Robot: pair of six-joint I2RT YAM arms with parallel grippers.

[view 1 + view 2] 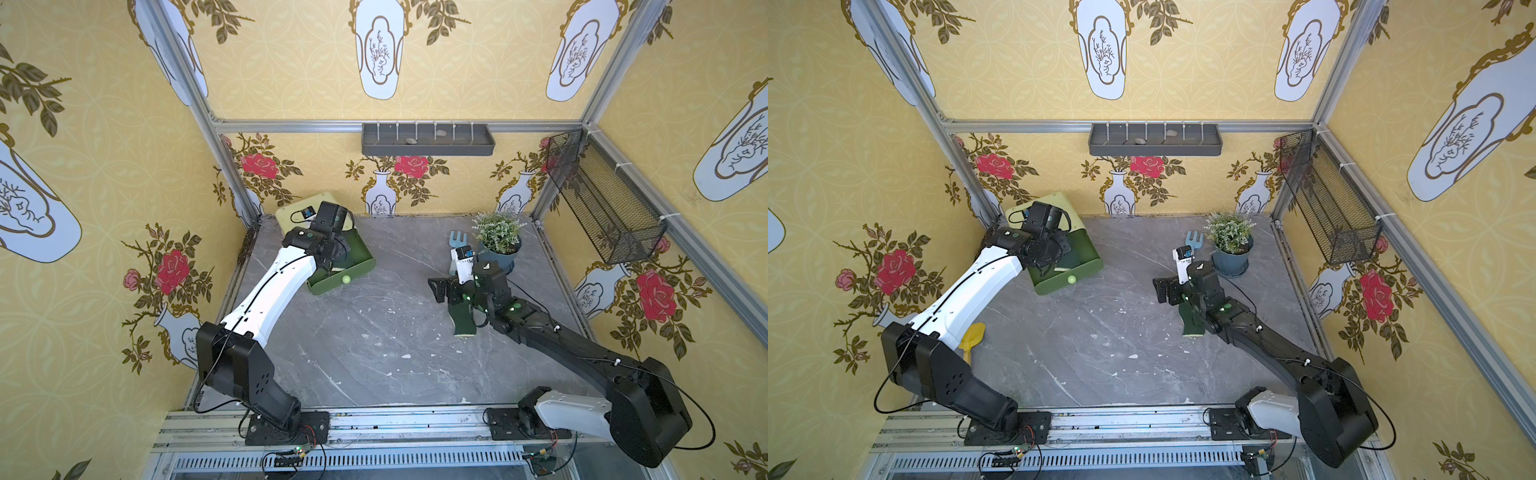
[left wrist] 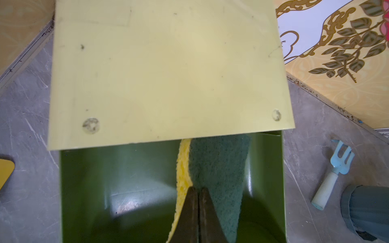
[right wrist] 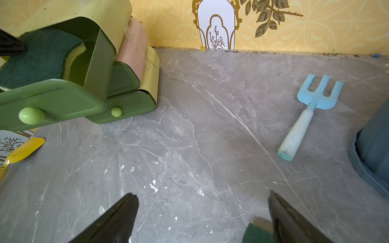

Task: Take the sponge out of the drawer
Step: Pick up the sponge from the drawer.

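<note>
The green drawer (image 1: 358, 266) stands pulled out of a pale yellow cabinet (image 2: 168, 69) at the table's back left. In it is a sponge (image 2: 219, 168), yellow with a dark green scrub face, tipped up on its edge. My left gripper (image 2: 199, 190) reaches into the drawer with its jaws pressed together on the sponge's near end. In the right wrist view the same sponge (image 3: 42, 56) rises above the drawer front (image 3: 63, 98). My right gripper (image 3: 203, 197) hangs open over bare table at centre right, holding nothing.
A second green and yellow sponge (image 1: 463, 322) lies on the table under my right arm. A blue hand fork (image 1: 457, 240) and a potted plant (image 1: 498, 241) stand at the back right. A yellow trowel (image 1: 973, 336) lies by the left arm. A lower drawer (image 3: 126, 107) is shut.
</note>
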